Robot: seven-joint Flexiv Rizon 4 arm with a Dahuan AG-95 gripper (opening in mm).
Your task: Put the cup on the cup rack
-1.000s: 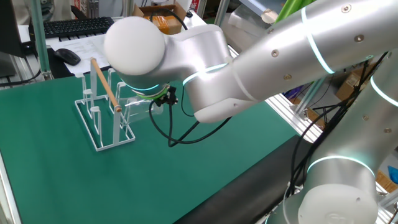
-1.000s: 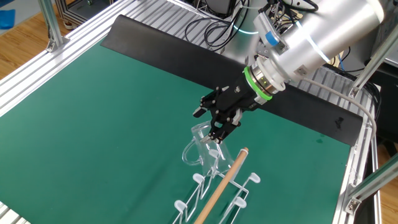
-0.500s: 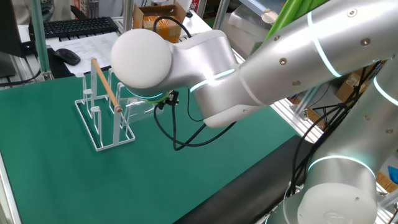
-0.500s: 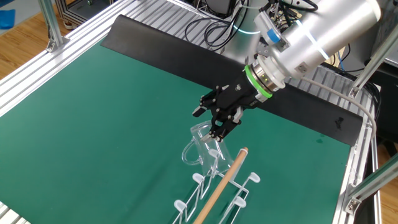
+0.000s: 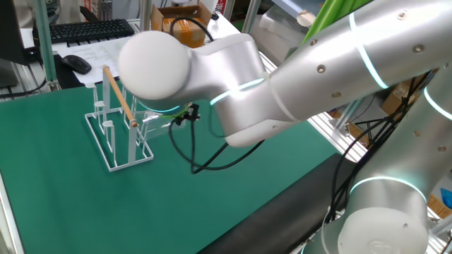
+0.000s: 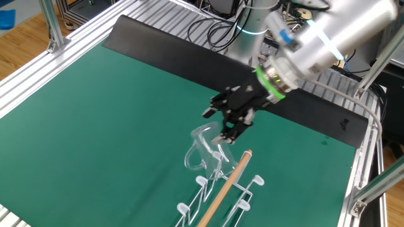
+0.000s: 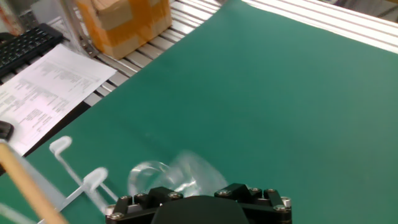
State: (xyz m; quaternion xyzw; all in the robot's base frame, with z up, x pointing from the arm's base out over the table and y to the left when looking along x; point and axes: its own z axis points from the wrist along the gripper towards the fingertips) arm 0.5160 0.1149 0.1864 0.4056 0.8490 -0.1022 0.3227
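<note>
**A:** so where's the cup (image 6: 201, 146) rn? can't really make it out in the side cam.

**B:** it's on the cup rack (image 6: 218, 189) — clear glass mug hung tilted over one of the end pegs, at the end of the rack nearest the arm, handle loop sticking out away from the wooden rod (image 6: 226, 183). In the other fixed cam the big white arm (image 5: 233, 85) covers most of it, only a glassy smear next to the rack's rod shows there.

**A:** and the pincer (image 6: 228, 125), is it holding the cup?

**B:** nope. Jaws stand wide apart, nothing between them. The pincer sits just above and beside the cup, on the arm's side, pointing down at a slant; looks apart from the glass, tho it's a bit blurry so not 100% on a gap.

**A:** hand cam any use?

**B:** meh — shows the cup as a blurry clear blob right above the black pincer body, a couple of white peg tips to its left, green mat (image 7: 261, 93) on the table beyond. Cardboard box (image 7: 124, 22) and printed papers (image 7: 46, 90) off the mat's edge.
</note>
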